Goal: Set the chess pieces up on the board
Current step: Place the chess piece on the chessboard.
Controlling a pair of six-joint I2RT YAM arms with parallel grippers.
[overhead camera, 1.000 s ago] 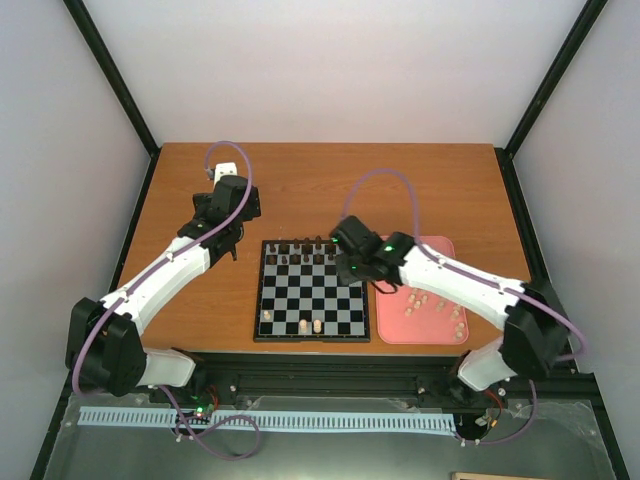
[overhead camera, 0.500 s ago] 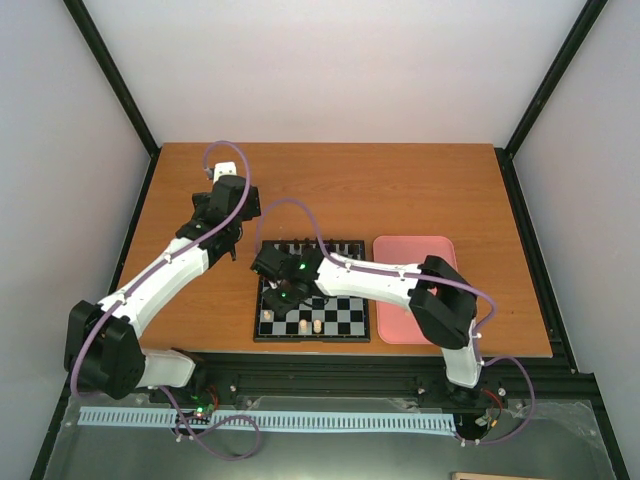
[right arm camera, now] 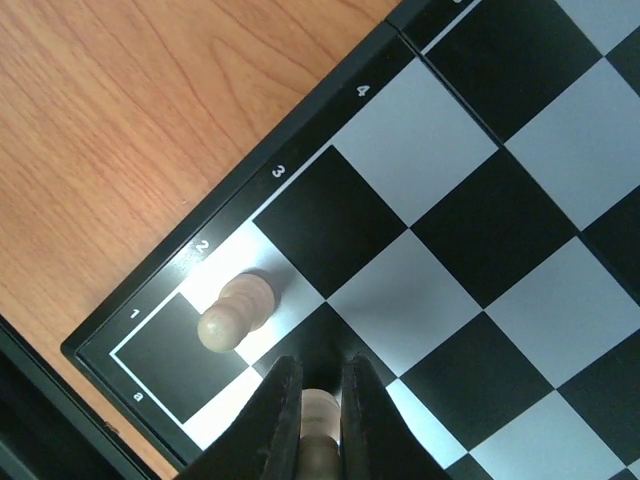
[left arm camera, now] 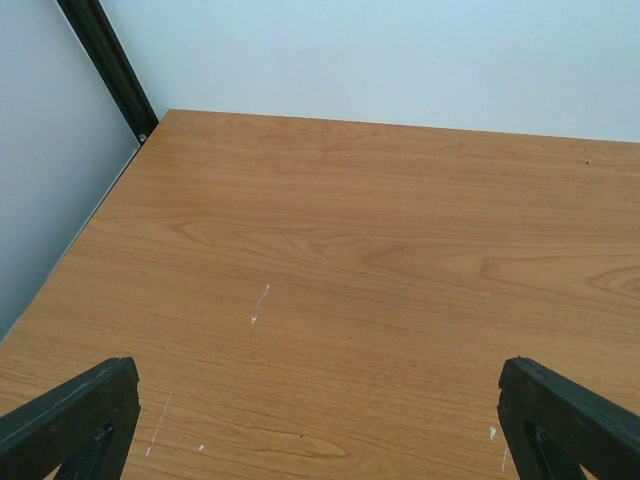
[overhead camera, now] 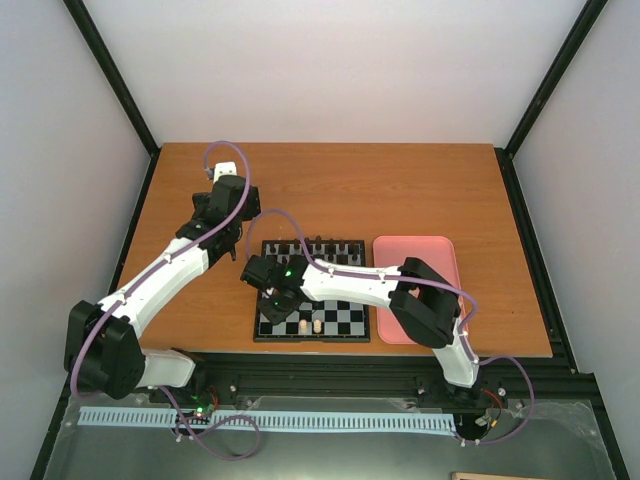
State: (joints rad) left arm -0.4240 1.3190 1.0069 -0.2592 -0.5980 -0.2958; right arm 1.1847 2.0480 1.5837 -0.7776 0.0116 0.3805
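Wooden tabletop (right arm camera: 120,120) under the board (right arm camera: 318,128), right gripper (right arm camera: 322,375) clamped on a pale piece (right arm camera: 320,410) over its corner beside the a2 pawn (right arm camera: 235,312), so lower straight, centre it, release gently, while the left gripper (left arm camera: 320,430) waits, fingers spread.

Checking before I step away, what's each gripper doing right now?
Left gripper: open, empty.
Right gripper: closed on a pale piece.

At the right end effector (right arm camera: 320,385), the pale piece (right arm camera: 318,440) between its fingers is cut by the picture's lower edge; type indeterminable. Overhead, board (overhead camera: 345,318) squares beneath it are hidden. On the left end effector (left arm camera: 318,400), fingers are cropped at both corners.
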